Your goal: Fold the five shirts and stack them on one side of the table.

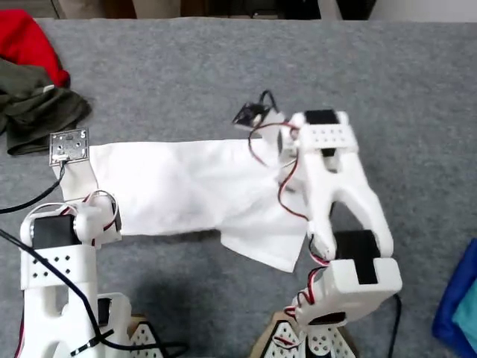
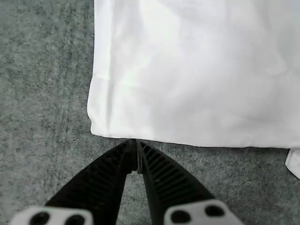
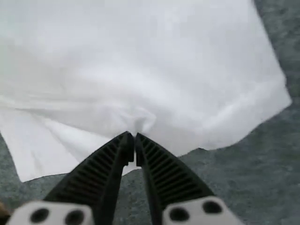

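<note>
Grey felt-like worktop (image 1: 186, 67) carries a white shirt (image 1: 179, 186) spread flat across its middle, lying long from side to side, with one loose corner folded out toward the arms' bases.

Left arm (image 1: 59, 253) stands at the shirt's left end. In its wrist view the left tool (image 2: 136, 150) has its black jaws pressed together with no gap, the tips right at the shirt's hem near a corner. Whether any cloth is caught between them cannot be told.

Right arm (image 1: 335, 186) leans over the shirt's right end. Its right tool (image 3: 133, 137) is also closed, and here the fabric puckers into a small gather at the tips: the cloth is pinched.

At the far left corner a red garment (image 1: 26, 41) lies bunched with a dark green garment (image 1: 37, 108) just beside it, both well apart from the white shirt. A blue garment (image 1: 458, 298) shows at the right edge.
</note>
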Controlling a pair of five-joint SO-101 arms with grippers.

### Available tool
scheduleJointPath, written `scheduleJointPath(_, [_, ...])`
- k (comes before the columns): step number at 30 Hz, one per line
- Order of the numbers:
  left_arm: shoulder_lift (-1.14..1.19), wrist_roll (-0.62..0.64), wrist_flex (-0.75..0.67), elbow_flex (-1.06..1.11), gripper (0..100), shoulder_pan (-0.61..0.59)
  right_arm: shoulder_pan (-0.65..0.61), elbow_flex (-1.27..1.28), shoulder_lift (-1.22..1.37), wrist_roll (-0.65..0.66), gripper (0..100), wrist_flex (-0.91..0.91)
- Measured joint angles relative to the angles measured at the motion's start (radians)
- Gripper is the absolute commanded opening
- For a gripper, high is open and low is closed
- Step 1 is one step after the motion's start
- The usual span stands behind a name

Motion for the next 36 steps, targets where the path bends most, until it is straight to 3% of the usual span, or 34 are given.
scheduleJointPath(8, [0.0,0.0,0.0,0.0,2,0.0,0.006,-0.135,0.011,0.0,1.2,0.0])
scheduleJointPath(15, [0.0,0.0,0.0,0.0,2,0.0,0.006,-0.135,0.011,-0.02,19.8,0.008])
scheduleJointPath(23, [0.0,0.0,0.0,0.0,2,0.0,0.008,-0.152,0.011,-0.021,20.2,0.087])
scheduleJointPath(28, [0.0,0.0,0.0,0.0,2,0.0,-0.037,-0.167,-0.008,0.054,20.2,0.267])
scheduleJointPath(36, [0.0,0.0,0.0,0.0,2,0.0,-0.23,0.232,-0.399,0.173,20.2,0.296])
